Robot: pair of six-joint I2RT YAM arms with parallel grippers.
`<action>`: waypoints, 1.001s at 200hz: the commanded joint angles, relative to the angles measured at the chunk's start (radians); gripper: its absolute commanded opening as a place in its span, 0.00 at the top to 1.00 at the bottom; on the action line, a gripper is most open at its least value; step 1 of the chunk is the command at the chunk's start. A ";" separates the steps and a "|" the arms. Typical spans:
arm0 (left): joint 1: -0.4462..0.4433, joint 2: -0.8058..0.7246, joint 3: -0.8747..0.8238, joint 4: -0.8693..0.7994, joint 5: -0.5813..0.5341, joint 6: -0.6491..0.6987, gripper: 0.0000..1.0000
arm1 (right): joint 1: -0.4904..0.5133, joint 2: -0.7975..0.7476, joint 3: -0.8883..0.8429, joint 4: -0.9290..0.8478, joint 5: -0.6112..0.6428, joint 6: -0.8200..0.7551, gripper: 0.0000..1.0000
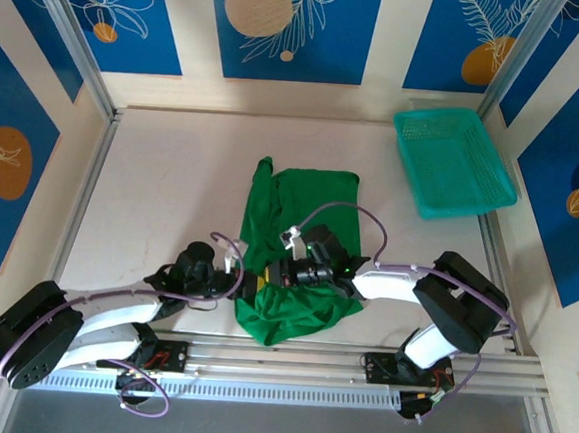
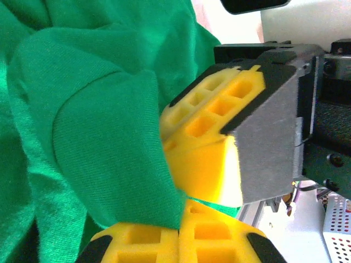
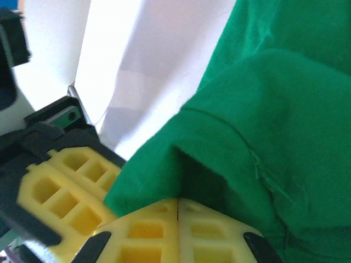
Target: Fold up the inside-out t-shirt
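Inward, elbows bent low from 7 and 5 o'clock, pinching inside-out t-shirt (image 1: 300, 207) at its 7 o'clock edge with left gripper (image 2: 180, 219) and right gripper (image 3: 177, 205), both clamped tight.

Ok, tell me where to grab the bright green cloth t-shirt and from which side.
Take the bright green cloth t-shirt by its near left edge, coming from the near side. It lies bunched there, with raised folds that fingers can pinch; the far part lies flatter on the table. The left gripper and right gripper are both shut on such a fold.
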 commanded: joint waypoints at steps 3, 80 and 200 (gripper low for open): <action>0.030 0.014 -0.022 0.022 -0.015 -0.002 0.92 | -0.014 -0.026 -0.050 0.124 -0.079 0.028 1.00; 0.057 0.056 0.123 -0.449 -0.257 0.089 0.78 | -0.020 -0.152 -0.035 -0.107 -0.045 -0.064 1.00; 0.066 -0.118 0.072 -0.423 -0.191 0.053 0.81 | 0.160 0.110 0.238 -0.340 0.278 -0.283 0.70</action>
